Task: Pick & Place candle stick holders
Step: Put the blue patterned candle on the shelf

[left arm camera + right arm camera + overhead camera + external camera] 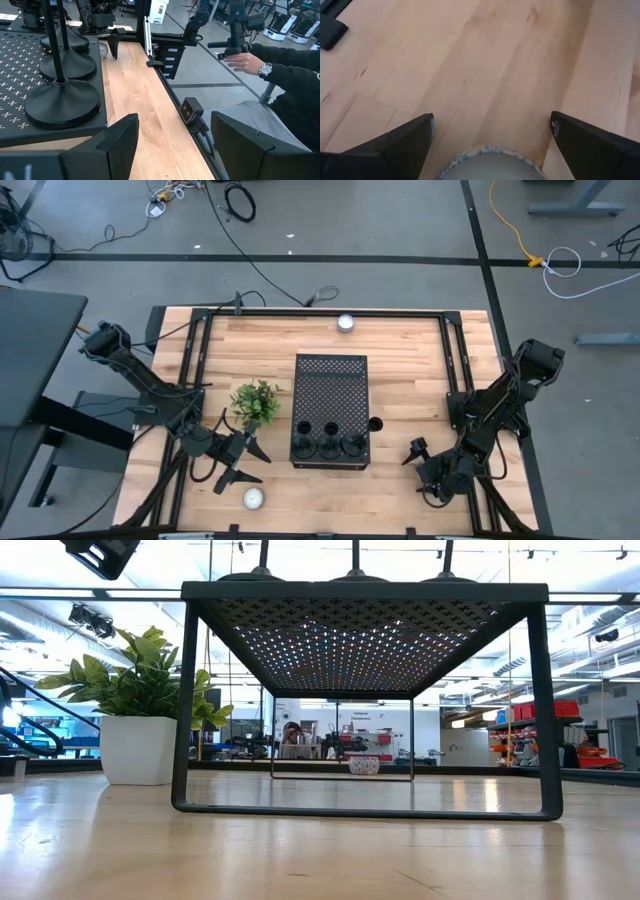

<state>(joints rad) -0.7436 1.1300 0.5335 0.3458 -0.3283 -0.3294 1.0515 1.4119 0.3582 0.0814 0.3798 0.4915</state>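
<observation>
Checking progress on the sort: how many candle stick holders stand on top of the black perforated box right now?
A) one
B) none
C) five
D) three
D: the high view shows three candle stick holders in a row along the near edge of the black perforated box.

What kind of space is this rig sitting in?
Most likely a robotics lab or workshop. Cables trail across the taped grey concrete floor, other robot arms stand beyond the table, and a person sits alongside working a handheld controller.
</observation>
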